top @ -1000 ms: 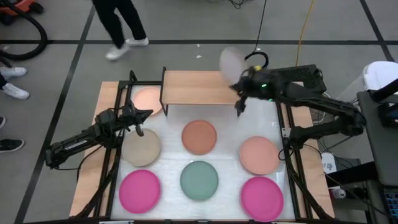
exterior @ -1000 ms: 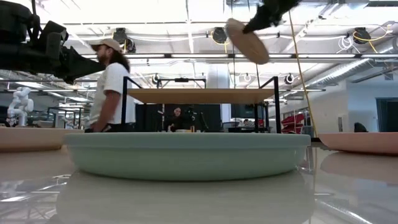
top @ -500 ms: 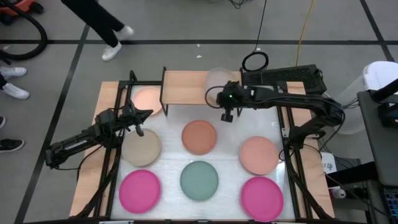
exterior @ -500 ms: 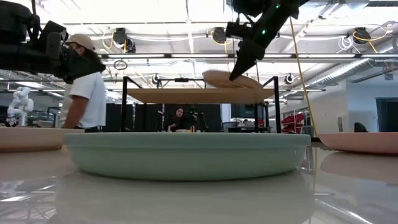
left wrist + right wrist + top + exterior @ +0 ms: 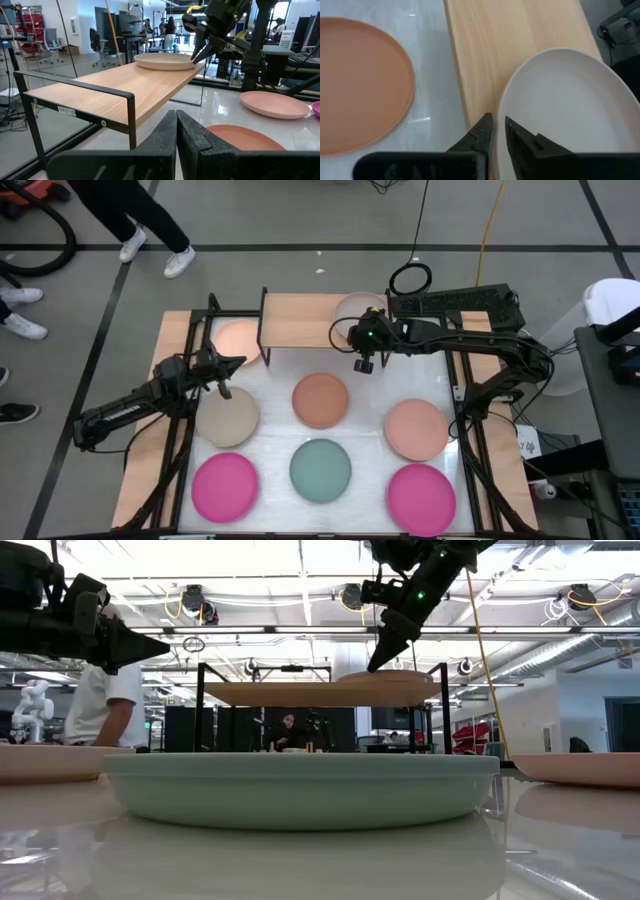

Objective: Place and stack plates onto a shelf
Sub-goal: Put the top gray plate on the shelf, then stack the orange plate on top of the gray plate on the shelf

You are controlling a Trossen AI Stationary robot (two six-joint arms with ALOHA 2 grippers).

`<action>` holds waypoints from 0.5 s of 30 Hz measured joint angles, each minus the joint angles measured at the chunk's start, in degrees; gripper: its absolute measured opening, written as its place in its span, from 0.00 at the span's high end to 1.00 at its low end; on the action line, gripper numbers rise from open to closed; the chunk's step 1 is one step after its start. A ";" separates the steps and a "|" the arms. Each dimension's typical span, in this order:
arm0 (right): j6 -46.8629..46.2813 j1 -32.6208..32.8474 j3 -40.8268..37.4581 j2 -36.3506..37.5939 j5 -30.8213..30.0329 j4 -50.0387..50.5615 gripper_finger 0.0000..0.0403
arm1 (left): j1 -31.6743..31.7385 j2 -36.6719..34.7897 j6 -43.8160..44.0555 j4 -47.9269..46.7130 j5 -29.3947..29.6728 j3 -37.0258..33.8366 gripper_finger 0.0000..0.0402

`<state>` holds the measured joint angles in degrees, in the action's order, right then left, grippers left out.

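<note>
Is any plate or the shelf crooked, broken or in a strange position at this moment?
Nothing stands out. The beige plate lies flat on the shelf near its right end, with the right pincer opening at its rim. The other plates lie flat on the table. The left pincer waits shut above the table.

right gripper (image 5: 364, 356) brought the pale plate (image 5: 357, 311) down from mid-air; now flat on shelf (image 5: 300, 320) right end.

Four cameras, one table.
One looks straight down; one sits level at tabletop height, close behind a green plate (image 5: 300, 788); both wrist cameras share the shelf (image 5: 135, 87).
</note>
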<state>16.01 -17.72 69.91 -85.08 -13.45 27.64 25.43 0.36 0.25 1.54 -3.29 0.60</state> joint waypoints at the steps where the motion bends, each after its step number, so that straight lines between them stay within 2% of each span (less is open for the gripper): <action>1: -0.16 0.16 -0.01 0.36 0.00 -0.53 0.89 | 0.00 0.00 0.00 0.02 -0.02 -0.02 0.99; 5: -0.57 1.73 -0.02 3.03 0.08 -3.00 0.84 | 0.02 0.00 -0.01 0.00 -0.02 -0.02 0.99; 8: -4.57 3.45 -0.02 6.15 0.71 -6.51 0.81 | 0.02 0.00 -2.91 0.02 0.02 0.00 0.99; 15: -8.48 8.16 0.00 13.44 13.18 -12.87 0.80 | 0.02 0.00 -9.18 0.02 0.02 -0.02 0.99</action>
<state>7.53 -9.56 69.91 -71.65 -0.28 14.77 25.45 0.36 -8.93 1.56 -3.27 0.58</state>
